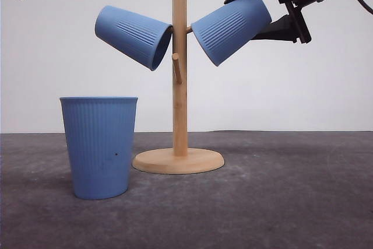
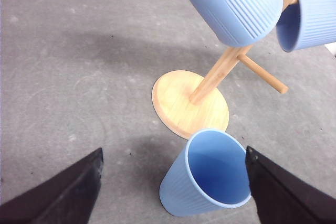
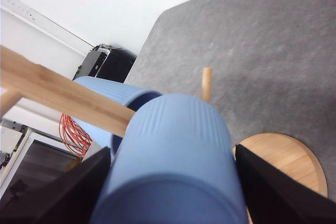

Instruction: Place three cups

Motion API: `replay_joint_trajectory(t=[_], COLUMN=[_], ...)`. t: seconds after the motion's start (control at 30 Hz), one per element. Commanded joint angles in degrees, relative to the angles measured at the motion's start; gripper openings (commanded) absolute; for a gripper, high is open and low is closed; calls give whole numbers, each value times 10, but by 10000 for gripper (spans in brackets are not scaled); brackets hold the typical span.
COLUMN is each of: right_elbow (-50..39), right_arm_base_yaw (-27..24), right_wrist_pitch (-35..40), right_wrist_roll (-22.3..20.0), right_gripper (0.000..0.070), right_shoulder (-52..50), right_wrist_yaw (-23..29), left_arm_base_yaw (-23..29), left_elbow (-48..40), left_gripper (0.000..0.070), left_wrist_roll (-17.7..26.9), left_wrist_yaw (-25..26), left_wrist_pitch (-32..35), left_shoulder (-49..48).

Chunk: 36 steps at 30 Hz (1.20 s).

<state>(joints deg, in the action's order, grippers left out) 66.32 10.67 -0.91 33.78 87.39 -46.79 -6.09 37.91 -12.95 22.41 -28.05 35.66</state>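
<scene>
Two cups [image 1: 135, 35] sit on the stand [image 1: 179, 86]; the right one [image 1: 231, 27], clamped in the right gripper [image 1: 278, 13], should be released only once fully seated on its peg.

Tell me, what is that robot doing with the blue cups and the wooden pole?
The robot is hanging ribbed light-blue plastic cups on a wooden peg stand. One cup already hangs on the stand's left side. The right claw grips a second cup and has it at a peg on the right side. The third cup stands upright on the grey table beside the stand's round base. The left claw hangs open above that cup.
</scene>
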Motion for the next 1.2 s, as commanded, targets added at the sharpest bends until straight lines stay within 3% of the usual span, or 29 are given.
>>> replay_joint_trajectory(t=[0.0, 0.17, 0.4, 0.7, 0.83, 0.97, 1.17], right_elbow=[12, 12, 12, 13, 13, 13, 11], right_arm_base_yaw=[4, 9, 9, -42, -71, -90, -84], right_wrist_pitch=[8, 12, 25, -14, -88, -217, -427], right_wrist_roll=[-12, -13, -15, -19, -62, -135, -283], right_gripper=[485, 502, 617, 618, 616, 614, 614], right_shoulder=[14, 14, 14, -35, -79, -135, -209], right_wrist_yaw=[8, 22, 23, 18, 19, 32, 147], left_arm_base_yaw=[-1, -1, -1, -1, -1, -1, -7], left_elbow=[7, 7, 7, 7, 7, 8, 26], left_gripper=[499, 499, 499, 499, 501, 501, 501], left_wrist_roll=[0, 0, 0, -21, -21, -27, -60], left_wrist_yaw=[1, 1, 1, 3, 6, 6, 14], left_wrist_pitch=[4, 2, -6, -19, -40, -57, -83], left_shoulder=[3, 3, 3, 3, 3, 3, 24])
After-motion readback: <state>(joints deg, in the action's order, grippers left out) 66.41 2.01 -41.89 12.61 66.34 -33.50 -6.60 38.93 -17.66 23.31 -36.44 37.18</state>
